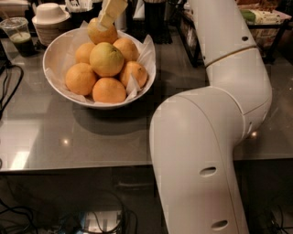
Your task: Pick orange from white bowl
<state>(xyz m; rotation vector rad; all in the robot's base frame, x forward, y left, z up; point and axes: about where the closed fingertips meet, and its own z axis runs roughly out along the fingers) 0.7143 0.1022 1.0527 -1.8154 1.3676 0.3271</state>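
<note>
The white bowl, lined with crinkled white paper, stands on the grey table at the back left and holds several fruits. The large dull golden-yellow orange lies at the bowl's far side. My gripper comes down from the top edge and hovers open above that orange. A yellow-green fruit sits on top of the pile just in front of it. Smaller deep-orange ones lie around it.
My white arm fills the right and front of the view. Stacked white lidded cups and a plastic cup with a green drink stand behind the bowl at the left. Black cables run along the left edge.
</note>
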